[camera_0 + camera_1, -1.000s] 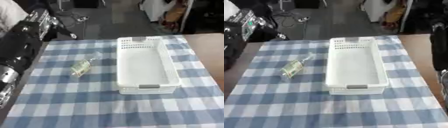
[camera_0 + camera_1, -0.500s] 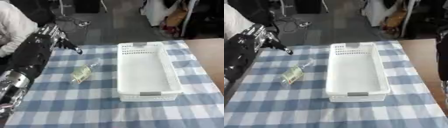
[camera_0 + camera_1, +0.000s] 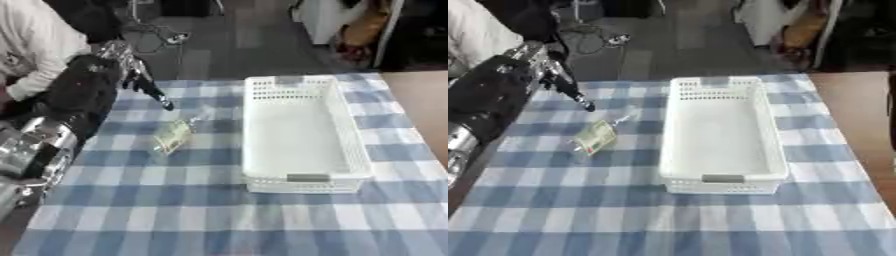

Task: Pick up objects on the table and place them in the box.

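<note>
**Bottle lying beside the box, left hand raised over the far-left table edge**

Currently, a blue-and-white checked table (image 3: pixel 219 210) is seen from above, with a white perforated box (image 3: pixel 297 132) set lengthwise on it, right of centre. The box's inside appears bare, and a grey label is seen on its near wall. Just to the left of the box, a small clear bottle (image 3: pixel 175 135) with a pale yellowish label is lying on its side on the cloth, its neck directed toward the far right, apart from the box wall.

The left arm (image 3: pixel 74 100), black with silver joints, is brought in from the left side of the view and is stretched over the far-left part of the table. The left hand (image 3: pixel 560 79) is seen at its end, beyond the bottle and a short way from it; dark fingers (image 3: pixel 157 97) are extended toward the cloth, with one tip ending near the table's far-left area. Nothing is held in it, and the fingers look straight rather than curled, though the palm is hard to make out.

Only a dark strip at the right edge of the right eye view can be seen where the right arm would enter; the right hand itself is not shown.
</note>
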You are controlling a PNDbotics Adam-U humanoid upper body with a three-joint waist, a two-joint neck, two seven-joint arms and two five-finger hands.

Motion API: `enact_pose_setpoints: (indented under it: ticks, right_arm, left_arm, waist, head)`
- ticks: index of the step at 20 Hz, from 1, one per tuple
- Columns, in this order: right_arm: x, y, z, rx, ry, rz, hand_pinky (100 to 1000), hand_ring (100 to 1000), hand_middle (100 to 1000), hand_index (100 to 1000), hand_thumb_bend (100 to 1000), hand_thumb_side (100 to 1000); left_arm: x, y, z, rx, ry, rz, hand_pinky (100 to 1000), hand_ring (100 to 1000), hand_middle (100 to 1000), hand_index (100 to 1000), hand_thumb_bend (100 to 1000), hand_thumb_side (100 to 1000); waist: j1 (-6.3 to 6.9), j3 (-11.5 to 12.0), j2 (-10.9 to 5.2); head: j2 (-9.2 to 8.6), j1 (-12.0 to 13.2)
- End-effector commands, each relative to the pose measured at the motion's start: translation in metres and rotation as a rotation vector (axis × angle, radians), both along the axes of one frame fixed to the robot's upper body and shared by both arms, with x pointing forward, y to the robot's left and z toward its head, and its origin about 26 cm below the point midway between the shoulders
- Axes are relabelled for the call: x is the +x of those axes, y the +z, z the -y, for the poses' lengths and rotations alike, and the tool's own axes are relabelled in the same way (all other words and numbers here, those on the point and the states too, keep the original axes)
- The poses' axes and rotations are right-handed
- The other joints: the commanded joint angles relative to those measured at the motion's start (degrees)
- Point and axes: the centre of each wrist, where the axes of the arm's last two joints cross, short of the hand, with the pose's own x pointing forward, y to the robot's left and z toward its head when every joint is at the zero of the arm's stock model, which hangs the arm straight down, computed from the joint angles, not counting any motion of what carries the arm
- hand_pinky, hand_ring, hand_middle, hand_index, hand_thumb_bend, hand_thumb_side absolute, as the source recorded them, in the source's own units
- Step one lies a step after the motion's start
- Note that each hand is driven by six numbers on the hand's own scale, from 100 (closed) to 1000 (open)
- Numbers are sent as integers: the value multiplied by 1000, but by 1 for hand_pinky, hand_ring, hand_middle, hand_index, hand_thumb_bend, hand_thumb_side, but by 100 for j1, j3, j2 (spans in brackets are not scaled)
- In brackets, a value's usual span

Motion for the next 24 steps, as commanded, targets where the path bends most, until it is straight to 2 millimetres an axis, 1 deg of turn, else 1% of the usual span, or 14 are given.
enact_pose_setpoints:
  ticks: [1,2,7,11,19,24]
  right_arm:
    - [-2,7,4,-15,-10,29,192,199,280,371,100,991]
    - [-3,7,4,-16,-10,28,192,199,280,371,100,988]
    - [-3,7,4,-16,-10,27,192,200,281,370,100,990]
    - [-2,7,4,-14,-8,25,193,199,281,370,100,990]
    - [-2,8,3,-11,-2,26,193,200,282,369,100,989]
    - [-2,10,1,-6,6,28,194,201,282,369,100,988]
  left_arm:
    - [3,18,-5,27,-66,-69,857,942,956,980,1000,1000]
    - [3,16,-5,28,-73,-83,842,932,944,972,1000,1000]
    - [3,-4,-1,16,-123,-181,830,922,942,967,1000,1000]
    - [1,-18,1,-42,-162,-241,824,910,947,963,1000,1000]
    - [-2,-35,8,-84,-215,-316,824,906,951,963,1000,1000]
    - [-2,-44,15,-73,-243,-346,830,914,953,965,1000,1000]
  waist:
    - [-11,20,-89]
    - [-8,22,-95]
    - [2,10,-119]
    - [6,0,-126]
    - [6,-27,-130]
    - [-2,-69,-117]
  head:
    - [44,48]
    - [48,53]
    - [43,46]
    - [65,57]
    - [101,90]
    - [102,110]
